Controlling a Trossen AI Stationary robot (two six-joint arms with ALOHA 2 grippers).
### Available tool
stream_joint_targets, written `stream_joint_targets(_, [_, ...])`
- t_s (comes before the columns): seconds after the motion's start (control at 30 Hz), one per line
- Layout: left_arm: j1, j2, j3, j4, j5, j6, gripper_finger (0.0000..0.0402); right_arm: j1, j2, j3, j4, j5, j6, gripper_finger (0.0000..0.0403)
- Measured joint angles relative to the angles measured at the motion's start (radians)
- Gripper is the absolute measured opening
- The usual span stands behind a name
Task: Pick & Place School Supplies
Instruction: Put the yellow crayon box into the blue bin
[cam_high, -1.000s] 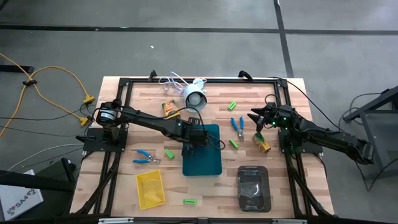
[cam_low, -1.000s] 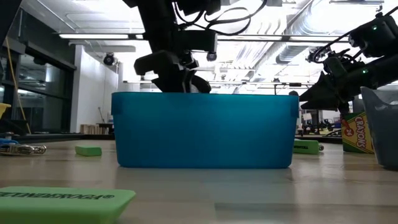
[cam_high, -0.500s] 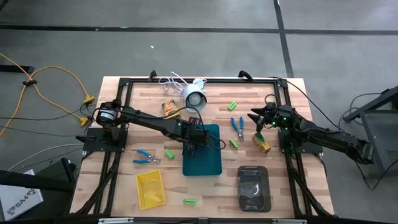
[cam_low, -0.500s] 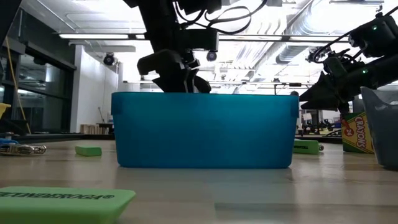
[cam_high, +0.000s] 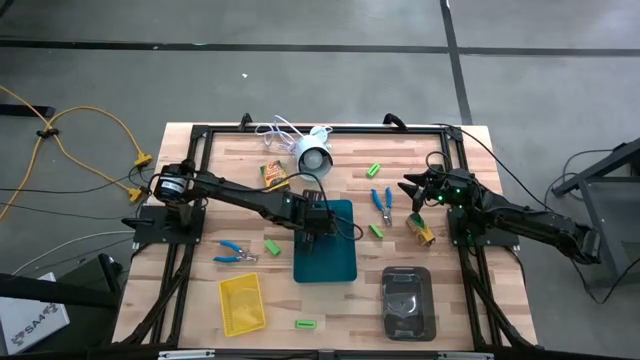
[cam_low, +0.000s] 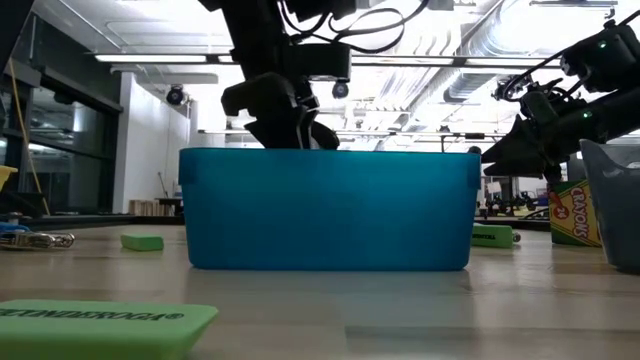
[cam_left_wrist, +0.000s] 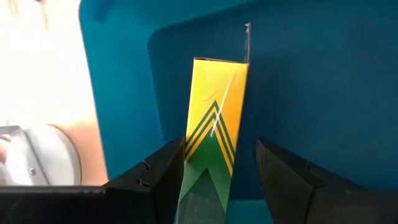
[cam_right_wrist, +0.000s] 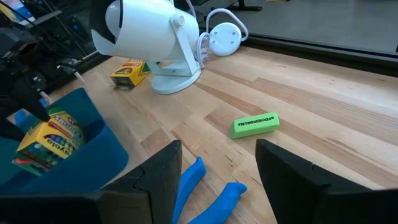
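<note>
My left gripper (cam_high: 315, 222) is open and points down into the far part of the teal tray (cam_high: 338, 262). Its fingers stand on either side of a yellow and green crayon box (cam_left_wrist: 214, 124), which stands tilted in the tray (cam_left_wrist: 323, 93). The right wrist view shows that box (cam_right_wrist: 46, 140) sticking up above the tray's rim. My right gripper (cam_high: 410, 190) is open and hovers over blue-handled scissors (cam_high: 382, 203), beside another crayon box (cam_high: 422, 228). A third box (cam_high: 273, 173) lies near the white device. Green blocks (cam_high: 375, 170) (cam_high: 272, 246) and second scissors (cam_high: 235, 252) lie scattered about. My left gripper comes at the crayon box from above. One finger (cam_left_wrist: 165, 177) lies against the box's side (cam_left_wrist: 193, 168), while the other finger (cam_left_wrist: 286, 180) stands apart from it with a gap showing. The box's lower end is hidden in the tray.
A white round device with a cable (cam_high: 313, 155) stands at the far edge. A yellow tray (cam_high: 241, 303) and a dark grey tray (cam_high: 407, 300) sit near the front. More green blocks (cam_high: 377, 230) (cam_high: 306, 324) lie on the wood.
My left gripper has opened wider over the teal tray.
</note>
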Motion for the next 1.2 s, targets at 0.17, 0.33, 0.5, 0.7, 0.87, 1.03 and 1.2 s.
stream_joint_targets(0.17, [-0.007, 0.000, 0.000, 0.003, 0.021, -0.020, 0.0184, 0.000, 0.000, 0.000, 0.000, 0.000, 0.000, 0.0197])
stream_joint_targets(0.33, [-0.017, 0.000, -0.002, 0.003, 0.080, -0.059, 0.0184, 0.000, 0.000, 0.000, 0.000, 0.000, 0.000, 0.0197])
stream_joint_targets(0.5, [-0.031, 0.000, -0.002, 0.007, 0.118, -0.086, 0.0184, 0.000, 0.000, 0.000, 0.000, 0.000, 0.000, 0.0197])
stream_joint_targets(0.7, [-0.042, 0.000, -0.002, 0.013, 0.134, -0.116, 0.0184, 0.000, 0.000, 0.000, 0.000, 0.000, 0.000, 0.0197])
stream_joint_targets(0.87, [-0.048, 0.000, -0.002, 0.015, 0.133, -0.106, 0.0184, 0.000, 0.000, 0.000, 0.000, 0.000, 0.000, 0.0197])
stream_joint_targets(1.03, [-0.048, 0.000, -0.002, 0.037, 0.099, -0.039, 0.0184, 0.000, 0.000, 0.000, 0.000, 0.000, 0.000, 0.0197])
stream_joint_targets(1.2, [-0.049, -0.014, -0.002, 0.075, 0.087, 0.021, 0.0184, 0.000, 0.000, 0.000, 0.000, 0.000, 0.000, 0.0197])
